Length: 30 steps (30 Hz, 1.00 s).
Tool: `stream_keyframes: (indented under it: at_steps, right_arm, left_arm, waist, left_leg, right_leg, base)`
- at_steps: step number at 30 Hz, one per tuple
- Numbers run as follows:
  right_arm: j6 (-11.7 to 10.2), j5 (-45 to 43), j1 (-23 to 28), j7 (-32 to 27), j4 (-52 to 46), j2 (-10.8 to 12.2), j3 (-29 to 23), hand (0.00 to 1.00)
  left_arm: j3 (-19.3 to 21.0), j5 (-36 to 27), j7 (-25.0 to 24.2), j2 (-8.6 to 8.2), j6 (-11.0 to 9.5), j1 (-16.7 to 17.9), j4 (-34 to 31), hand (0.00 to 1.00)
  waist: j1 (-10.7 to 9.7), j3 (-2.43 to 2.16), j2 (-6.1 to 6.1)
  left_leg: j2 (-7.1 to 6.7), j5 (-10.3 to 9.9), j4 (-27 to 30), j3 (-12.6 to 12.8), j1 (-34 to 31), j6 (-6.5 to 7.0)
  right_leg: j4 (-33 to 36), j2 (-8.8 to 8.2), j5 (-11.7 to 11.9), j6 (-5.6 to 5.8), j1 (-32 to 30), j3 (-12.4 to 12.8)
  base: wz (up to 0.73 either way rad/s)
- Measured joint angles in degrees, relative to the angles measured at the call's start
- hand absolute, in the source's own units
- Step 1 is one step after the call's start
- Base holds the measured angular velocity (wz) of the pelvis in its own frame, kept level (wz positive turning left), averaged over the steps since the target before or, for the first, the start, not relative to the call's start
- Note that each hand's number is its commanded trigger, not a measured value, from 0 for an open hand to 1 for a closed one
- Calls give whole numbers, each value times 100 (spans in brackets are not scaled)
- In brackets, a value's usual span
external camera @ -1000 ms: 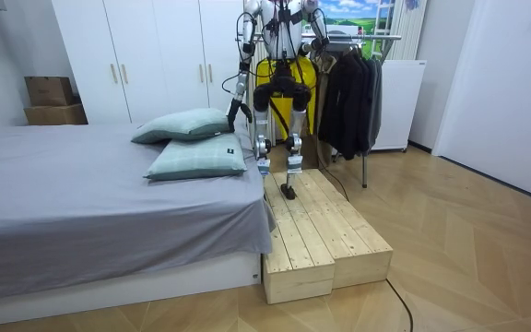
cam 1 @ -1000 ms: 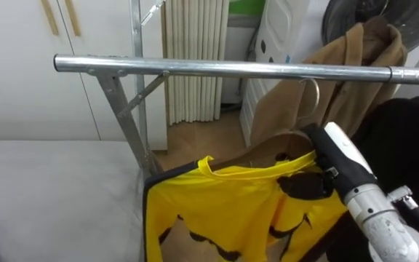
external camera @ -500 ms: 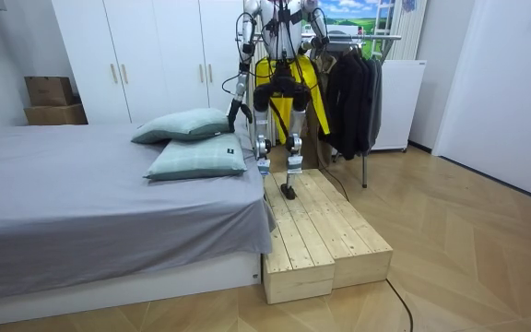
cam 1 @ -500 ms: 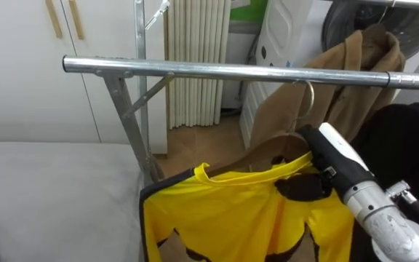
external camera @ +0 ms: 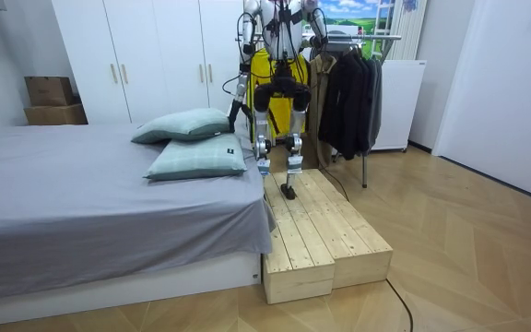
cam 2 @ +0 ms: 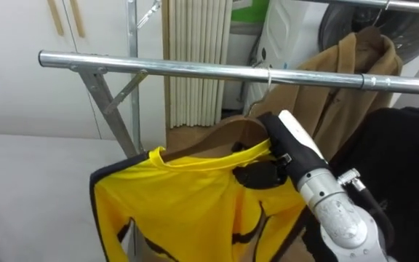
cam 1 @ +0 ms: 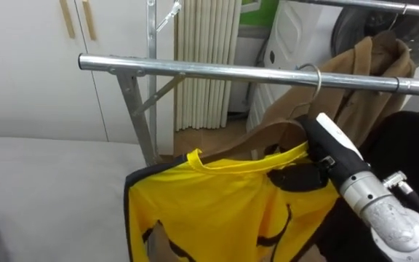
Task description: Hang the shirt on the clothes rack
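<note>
The robot's right hand (cam 1: 299,177), fingers grasping the wooden hanger (cam 1: 262,135), is raising its hook (cam 1: 313,73) onto the rail (cam 1: 195,68). The yellow shirt (cam 1: 209,207) is nearly hanging.

A grey bed (external camera: 81,198) is filling the room view's left, and two pale green pillows (external camera: 181,124) (external camera: 196,159) are lying at its far right corner. A wooden platform (external camera: 325,242) is sitting beside it. Cardboard boxes (external camera: 52,100) are standing by the white wardrobe (external camera: 146,55). A pleated curtain is hanging behind.
</note>
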Motion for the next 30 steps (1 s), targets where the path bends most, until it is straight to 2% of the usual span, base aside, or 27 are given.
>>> stream_keyframes:
  at_steps: [6, 13, 16, 22, 30]
  right_arm:
    - [-8, 218, -97, 66, 399, 0, -21, 100]
    - [-7, 587, -407, 133, 976, 0, -21, 100]
    - [-7, 592, -407, 152, 1144, 0, -21, 100]
    - [-8, 688, -428, 182, 1361, 0, -21, 100]
    - [-16, 1163, -684, 179, 1885, 0, -19, 100]
  left_arm:
    - [11, 282, 0, 3, -59, 6, -1, 0]
    - [8, 357, -1, 3, -61, -8, -12, 0]
    - [7, 452, -24, 3, -62, -11, -14, 0]
    - [7, 468, -143, 2, -60, -15, -15, 0]
    - [8, 470, -216, 3, -63, -41, -35, 0]
  waist:
    - [97, 4, -14]
    - [98, 28, 27]
    - [98, 27, 45]
    - [125, 21, 112]
    - [224, 16, 123]
  left_leg:
    - [-2, -21, 1, -134, 62, -3]
    - [-1, -36, 3, -270, 65, -5]
    - [5, -37, 2, -305, 42, -8]
    - [7, -39, -2, -304, 48, -13]
    - [5, -40, -19, -304, 107, -13]
  right_leg:
    - [-13, 2, -2, -1, 93, -41]
    - [-56, 0, 7, -18, 148, -108]
    - [-92, -32, 19, -37, 152, -242]
    - [-109, -46, 19, -40, 176, -292]
    - [-178, -51, 6, -40, 220, -305]
  base:
    - [7]
    - [5]
    - [7]
    - [1]
    - [0]
